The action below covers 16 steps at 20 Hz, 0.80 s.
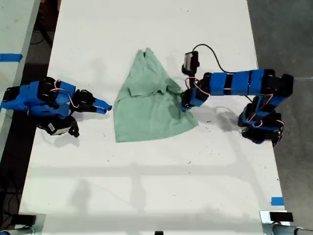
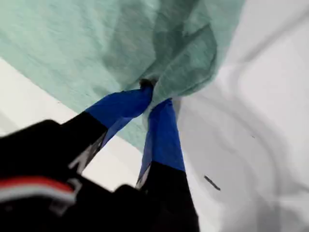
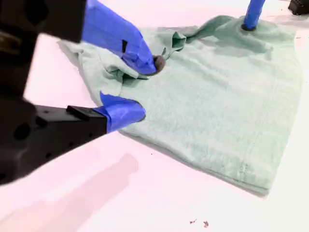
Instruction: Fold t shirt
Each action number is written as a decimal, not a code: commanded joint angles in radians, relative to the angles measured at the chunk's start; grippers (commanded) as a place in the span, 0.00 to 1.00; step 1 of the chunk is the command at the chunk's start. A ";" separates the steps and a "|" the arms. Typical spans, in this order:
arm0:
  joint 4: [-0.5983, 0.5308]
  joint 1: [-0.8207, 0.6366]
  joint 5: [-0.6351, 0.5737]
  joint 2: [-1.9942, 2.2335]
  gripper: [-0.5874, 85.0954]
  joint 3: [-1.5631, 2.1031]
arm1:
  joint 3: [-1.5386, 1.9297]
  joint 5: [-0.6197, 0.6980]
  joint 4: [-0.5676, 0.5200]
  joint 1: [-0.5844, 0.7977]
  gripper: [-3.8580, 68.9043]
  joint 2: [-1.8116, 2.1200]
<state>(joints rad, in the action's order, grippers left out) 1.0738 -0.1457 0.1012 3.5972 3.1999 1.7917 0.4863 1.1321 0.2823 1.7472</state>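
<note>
- T shirt [image 1: 149,105]: pale mint-green fabric, spread on the white table [image 1: 146,196] near the table's middle in the exterior view. Narrow end pointing toward that view's top, wide hem toward its bottom.
- Fabric surface: mostly flat across the lower half; a folded flap with a visible crease line across the upper half. Bunched and wrinkled along the edge at the exterior view's right.
- My first gripper [image 2: 155,94]: blue-taped fingers brought together, pinching a raised fold of the t shirt [image 2: 96,43] at the tips. Fabric lifted into a small peak at the pinch point, the rest draping away to the table.
- Same gripper in the exterior view [image 1: 186,104]: at the shirt's edge on that view's right, on an arm reaching in from the right side of that view, tip in contact with the bunched cloth.
- My second gripper [image 3: 140,89]: jaws parted, nothing between them. Just beside the near edge of the t shirt [image 3: 231,101]; contact with the cloth cannot be determined.
- Same gripper in the exterior view [image 1: 103,105]: on the exterior view's left, tip pointing at the shirt's left edge, a narrow strip of bare table showing between tip and cloth.
- Black cable [image 1: 215,56]: looping over the table above the arm on the exterior view's right.
</note>
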 commanded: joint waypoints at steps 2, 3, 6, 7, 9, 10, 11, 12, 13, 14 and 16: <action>-0.005 0.008 -0.008 0.006 0.14 0.009 | -0.357 0.084 -0.035 -0.107 0.07 -0.121; -0.005 0.008 -0.008 0.006 0.14 0.009 | -0.407 0.092 -0.066 -0.120 0.07 -0.183; -0.005 0.008 -0.008 0.006 0.15 0.009 | -0.531 0.089 -0.115 -0.147 0.07 -0.360; -0.005 0.008 -0.008 0.006 0.15 0.009 | -0.568 0.087 -0.121 -0.156 0.07 -0.407; -0.005 0.008 -0.008 0.006 0.15 0.009 | -0.629 0.101 -0.110 -0.172 0.32 -0.445; -0.005 0.008 -0.008 0.006 0.15 0.009 | -0.646 0.109 -0.089 -0.175 0.42 -0.433; -0.005 0.008 -0.008 0.006 0.15 0.009 | -0.663 0.120 -0.051 -0.175 0.42 -0.407; -0.005 0.008 -0.008 0.006 0.15 0.009 | -0.673 0.130 -0.005 -0.173 0.42 -0.362; -0.005 0.008 -0.008 0.006 0.15 0.009 | -0.680 0.133 0.054 -0.167 0.40 -0.308; -0.005 0.008 -0.008 0.006 0.15 0.009 | -0.661 0.133 0.100 -0.158 0.31 -0.238; -0.005 0.008 -0.008 0.006 0.15 0.009 | -0.552 0.127 0.169 -0.140 0.05 -0.060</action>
<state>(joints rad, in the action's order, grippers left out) 1.0738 -0.1457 0.1012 3.5972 3.1999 1.2134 0.6013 1.2456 0.1243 1.4665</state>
